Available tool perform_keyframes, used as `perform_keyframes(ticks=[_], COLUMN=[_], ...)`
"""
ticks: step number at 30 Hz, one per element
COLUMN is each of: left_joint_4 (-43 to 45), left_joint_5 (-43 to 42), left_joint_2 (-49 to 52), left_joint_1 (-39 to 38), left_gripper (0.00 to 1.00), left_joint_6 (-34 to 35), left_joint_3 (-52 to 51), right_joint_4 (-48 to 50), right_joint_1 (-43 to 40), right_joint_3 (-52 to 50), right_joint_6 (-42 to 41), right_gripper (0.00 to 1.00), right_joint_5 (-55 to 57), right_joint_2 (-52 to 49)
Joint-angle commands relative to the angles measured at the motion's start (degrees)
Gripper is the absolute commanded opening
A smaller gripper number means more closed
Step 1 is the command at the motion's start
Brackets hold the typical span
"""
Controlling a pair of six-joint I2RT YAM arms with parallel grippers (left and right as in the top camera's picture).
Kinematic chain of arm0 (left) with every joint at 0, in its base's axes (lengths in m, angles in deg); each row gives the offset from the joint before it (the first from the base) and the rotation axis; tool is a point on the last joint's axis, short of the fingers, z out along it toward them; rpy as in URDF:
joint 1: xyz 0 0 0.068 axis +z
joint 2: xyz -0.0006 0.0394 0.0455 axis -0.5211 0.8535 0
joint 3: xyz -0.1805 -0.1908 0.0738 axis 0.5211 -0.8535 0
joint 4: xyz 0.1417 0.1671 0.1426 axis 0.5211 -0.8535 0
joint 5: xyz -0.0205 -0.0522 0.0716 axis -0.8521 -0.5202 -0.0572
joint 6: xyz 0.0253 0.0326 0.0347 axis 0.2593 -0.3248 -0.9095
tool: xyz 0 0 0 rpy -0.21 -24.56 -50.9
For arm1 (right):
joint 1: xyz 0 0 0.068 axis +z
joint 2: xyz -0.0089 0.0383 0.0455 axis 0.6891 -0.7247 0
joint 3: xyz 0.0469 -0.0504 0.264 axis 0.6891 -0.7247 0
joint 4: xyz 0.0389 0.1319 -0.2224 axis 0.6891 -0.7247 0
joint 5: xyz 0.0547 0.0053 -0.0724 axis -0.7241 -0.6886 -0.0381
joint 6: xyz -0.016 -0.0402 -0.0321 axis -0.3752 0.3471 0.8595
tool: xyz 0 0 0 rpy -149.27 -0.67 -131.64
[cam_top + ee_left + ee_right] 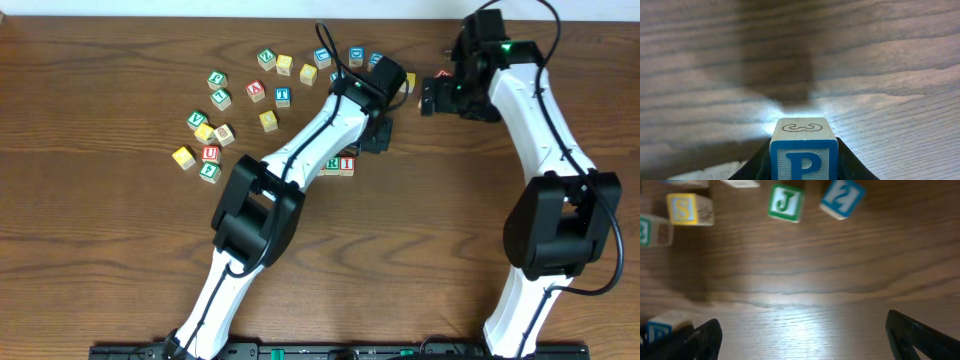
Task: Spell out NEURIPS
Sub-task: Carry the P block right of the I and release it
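The surface (100, 270) stretches ahead of my left end effector (376, 136), which is clamped on the P cube (804, 150), its blue letter facing back at me. The I cube (347, 165) sits just beside it. My right end effector (812, 340) gapes wide, holding nothing. The yellow S cube (687, 208) lies ahead, off to its left. I judge these cubes light, rigid and slick-painted, so I'd pinch opposite flat faces squarely at mid-height.
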Motion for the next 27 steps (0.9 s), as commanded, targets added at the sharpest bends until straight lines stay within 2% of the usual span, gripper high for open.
perform_keyframes(ticks=[1,13,20,23,27], left_joint_4=[-0.5,-0.4,0.3,0.4,0.4], left_joint_5=[0.2,0.9,0.9,0.9,0.9], left_joint_2=[-1.7,-0.8,0.0,0.2,0.3], left_joint_1=[-1.2,-4.8,-4.8,-4.8,-4.9], left_gripper=[0.28,0.28,0.28,0.45,0.47], left_joint_6=[5.4,13.2,13.4,13.4,13.4], left_joint_3=[-0.2,-0.4,-2.2,-2.6,-2.7], right_joint_4=[0.0,-1.4,-2.1,-2.2,-2.3], right_joint_1=[-2.1,-6.0,-6.0,-5.9,-5.9], right_joint_3=[1.1,1.1,1.1,1.1,1.1], right_joint_6=[0.4,-0.3,-0.3,-0.3,-0.3], right_gripper=[0.99,0.99,0.99,0.99,0.99], right_joint_5=[0.9,0.0,0.0,-0.7,-0.9], right_joint_2=[0.0,0.0,0.0,0.0,0.0])
